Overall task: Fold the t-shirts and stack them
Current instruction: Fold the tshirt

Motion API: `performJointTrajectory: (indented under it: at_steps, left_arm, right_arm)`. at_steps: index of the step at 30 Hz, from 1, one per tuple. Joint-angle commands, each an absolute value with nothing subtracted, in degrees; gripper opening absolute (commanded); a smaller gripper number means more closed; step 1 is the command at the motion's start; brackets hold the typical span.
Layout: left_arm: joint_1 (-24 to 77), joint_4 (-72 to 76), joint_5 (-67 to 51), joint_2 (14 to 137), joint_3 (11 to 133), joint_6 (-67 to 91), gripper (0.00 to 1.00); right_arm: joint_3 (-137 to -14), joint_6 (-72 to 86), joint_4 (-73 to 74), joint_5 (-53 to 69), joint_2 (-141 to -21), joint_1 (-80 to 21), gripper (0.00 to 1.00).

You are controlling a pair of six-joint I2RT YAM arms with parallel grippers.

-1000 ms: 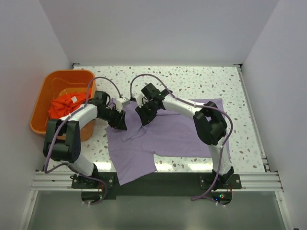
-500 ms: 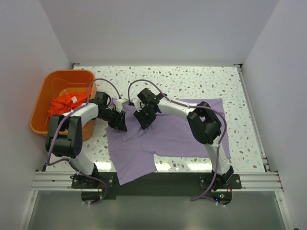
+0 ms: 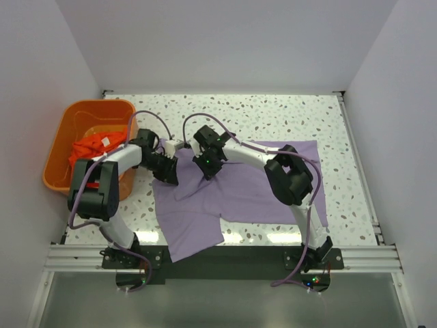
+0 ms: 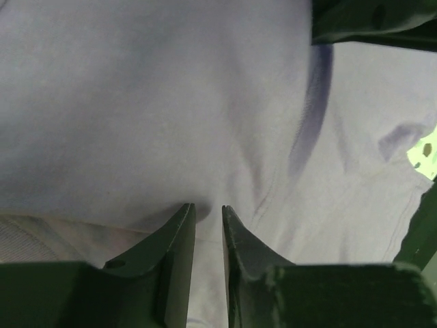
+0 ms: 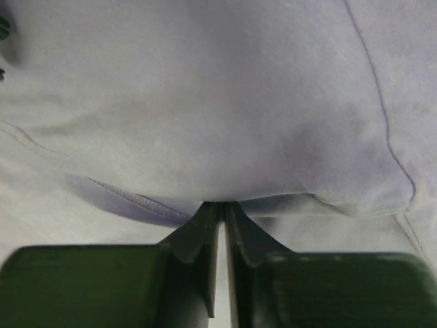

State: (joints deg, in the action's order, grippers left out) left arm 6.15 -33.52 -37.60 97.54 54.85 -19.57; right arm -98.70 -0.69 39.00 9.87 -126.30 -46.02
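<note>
Right now the lavender t-shirt (image 3: 239, 195) is lying spread and mostly flat on the counter (image 3: 287, 119), just right of the basket (image 3: 95, 103), and it is wrinkling where the arms are meeting it. Nearest the basket, the left end effector (image 4: 205, 206) is closing over a ridge of the lavender cloth, its fingers narrowly apart. Farther right of the basket, the right end effector (image 5: 222, 203) is clamping a stitched fold, fingers almost touching. Inside the basket, the orange-red t-shirt (image 3: 94, 149) is sitting crumpled in a heap.
</note>
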Motion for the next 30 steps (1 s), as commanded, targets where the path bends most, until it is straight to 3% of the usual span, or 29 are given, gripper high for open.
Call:
performJointTrajectory:
  at_steps: [1, 3, 8, 21, 25, 30]
  left_arm:
    - [7.4, -33.6, -32.4, 100.0, 56.8, -17.8, 0.24]
    - [7.7, -34.0, -30.4, 101.2, 57.2, -17.5, 0.18]
    - [7.8, -35.1, -26.5, 103.9, 58.4, -16.5, 0.06]
    - [7.8, -36.4, -23.5, 107.6, 59.4, -16.9, 0.02]
    - [7.9, -36.4, -23.2, 107.8, 59.5, -17.1, 0.01]
    - [7.9, -36.6, -23.1, 107.9, 59.5, -17.3, 0.01]
  right_arm:
    - [-99.9, -0.4, 37.5, 10.2, -123.8, -47.5, 0.09]
    - [-99.2, 1.2, 37.6, 10.8, -123.1, -47.6, 0.02]
    - [-96.1, 4.2, 37.9, 11.1, -119.5, -47.5, 0.00]
    - [-85.0, 12.6, 37.2, 4.1, -112.1, -45.4, 0.00]
    - [-84.6, 14.3, 40.0, 5.4, -113.1, -42.5, 0.08]
    - [-84.6, 13.0, 40.1, 6.7, -112.2, -41.0, 0.25]
